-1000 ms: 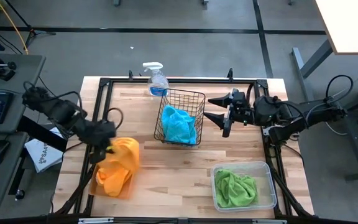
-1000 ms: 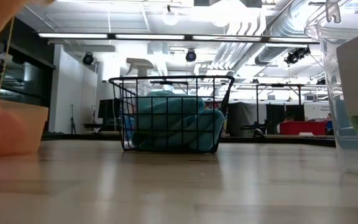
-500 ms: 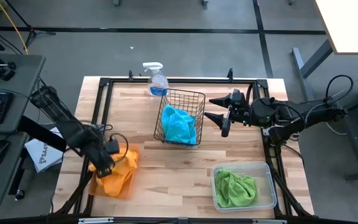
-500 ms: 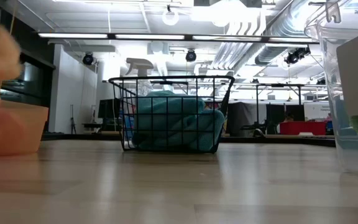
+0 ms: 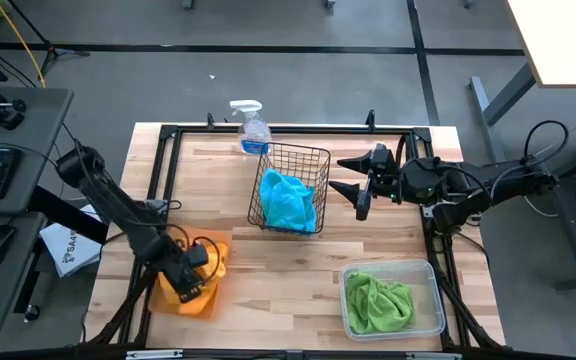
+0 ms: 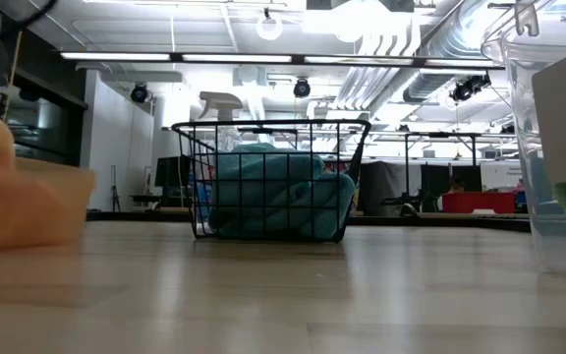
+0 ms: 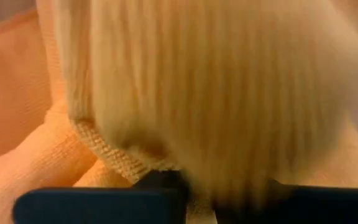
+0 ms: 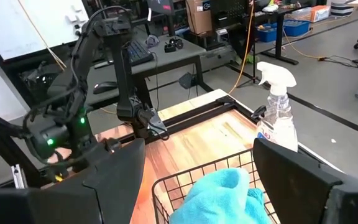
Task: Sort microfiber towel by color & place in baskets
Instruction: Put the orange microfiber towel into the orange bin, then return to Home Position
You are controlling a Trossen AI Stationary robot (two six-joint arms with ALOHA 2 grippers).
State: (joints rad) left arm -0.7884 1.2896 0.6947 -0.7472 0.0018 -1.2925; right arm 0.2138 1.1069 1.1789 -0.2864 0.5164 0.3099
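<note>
Left gripper (image 5: 190,272) fingers clamp the bright orange microfiber towel (image 5: 211,262) over the flat orange tray (image 5: 196,303); right gripper (image 5: 352,181), beside the black wire mesh basket (image 5: 289,187), fingers wide.

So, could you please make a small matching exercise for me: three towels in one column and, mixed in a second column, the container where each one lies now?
Column 1:
1. turquoise towel
2. green towel
3. orange towel

Column 2:
A. clear plastic tub
B. flat orange tray
C. black wire basket

Pairs: 1-C, 2-A, 3-B. The left gripper is down on the orange towel; the right gripper waits beside the wire basket, its fingers open.
</note>
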